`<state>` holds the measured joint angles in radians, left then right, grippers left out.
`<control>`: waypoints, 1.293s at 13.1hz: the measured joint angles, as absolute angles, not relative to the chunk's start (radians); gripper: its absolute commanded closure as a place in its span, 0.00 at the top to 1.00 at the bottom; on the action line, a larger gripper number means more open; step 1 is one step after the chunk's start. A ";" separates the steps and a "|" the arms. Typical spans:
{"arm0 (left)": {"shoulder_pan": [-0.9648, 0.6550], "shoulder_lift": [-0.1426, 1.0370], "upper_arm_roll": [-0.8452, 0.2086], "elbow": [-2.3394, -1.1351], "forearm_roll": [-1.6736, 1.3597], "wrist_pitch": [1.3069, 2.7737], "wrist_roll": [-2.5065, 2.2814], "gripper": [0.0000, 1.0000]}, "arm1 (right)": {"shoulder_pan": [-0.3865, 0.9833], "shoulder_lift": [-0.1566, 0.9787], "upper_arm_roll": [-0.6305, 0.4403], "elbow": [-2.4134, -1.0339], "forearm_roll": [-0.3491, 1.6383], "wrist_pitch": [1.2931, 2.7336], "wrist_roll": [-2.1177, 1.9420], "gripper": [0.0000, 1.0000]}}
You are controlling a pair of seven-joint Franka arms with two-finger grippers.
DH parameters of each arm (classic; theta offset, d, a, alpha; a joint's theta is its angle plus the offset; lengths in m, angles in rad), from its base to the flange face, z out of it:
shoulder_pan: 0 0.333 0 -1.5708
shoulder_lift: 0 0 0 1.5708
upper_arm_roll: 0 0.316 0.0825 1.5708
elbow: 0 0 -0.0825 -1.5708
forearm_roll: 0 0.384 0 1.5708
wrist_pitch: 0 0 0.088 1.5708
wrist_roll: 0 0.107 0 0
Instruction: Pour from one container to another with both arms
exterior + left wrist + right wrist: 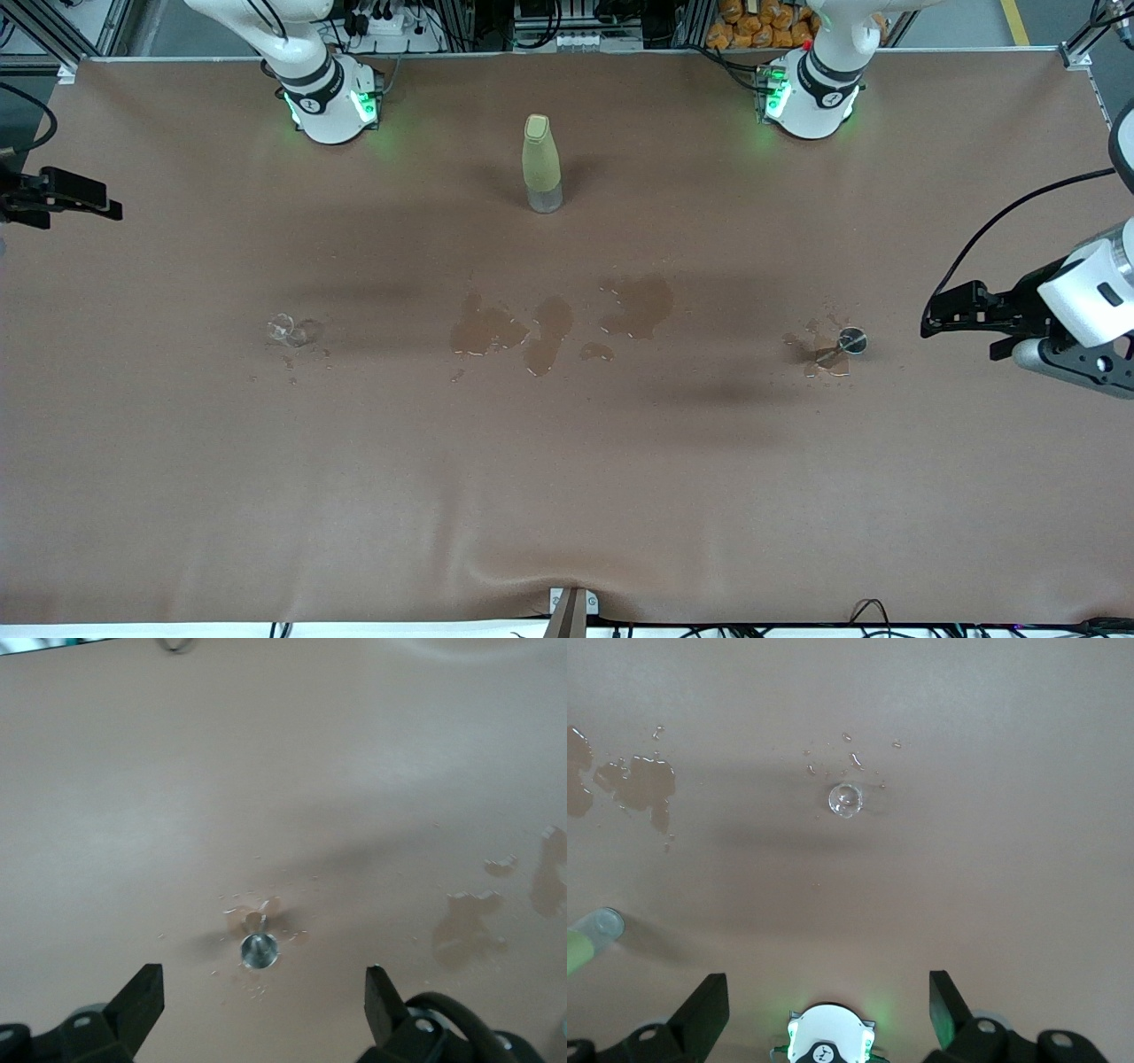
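Both grippers (930, 321) (111, 211) high, jaws apart.

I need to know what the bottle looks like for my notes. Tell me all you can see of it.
The bottle stands upright on the table between the two arm bases, farther from the front camera than the spilled puddles. It has a pale green sleeve and cap over a clear base. Nothing touches it but the table.
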<state>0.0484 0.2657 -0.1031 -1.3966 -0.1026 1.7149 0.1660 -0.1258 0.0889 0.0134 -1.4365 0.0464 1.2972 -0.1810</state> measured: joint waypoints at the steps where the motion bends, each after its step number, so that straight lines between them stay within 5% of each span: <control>1: 0.043 0.255 -0.107 -1.396 -0.083 1.715 0.130 1.00 | -0.131 0.088 0.025 -1.434 0.039 1.297 -0.177 1.00; 17: 0.002 0.051 -0.150 -1.417 0.060 1.507 -0.127 1.00 | -0.096 0.094 -0.005 -1.443 -0.003 1.353 -0.176 1.00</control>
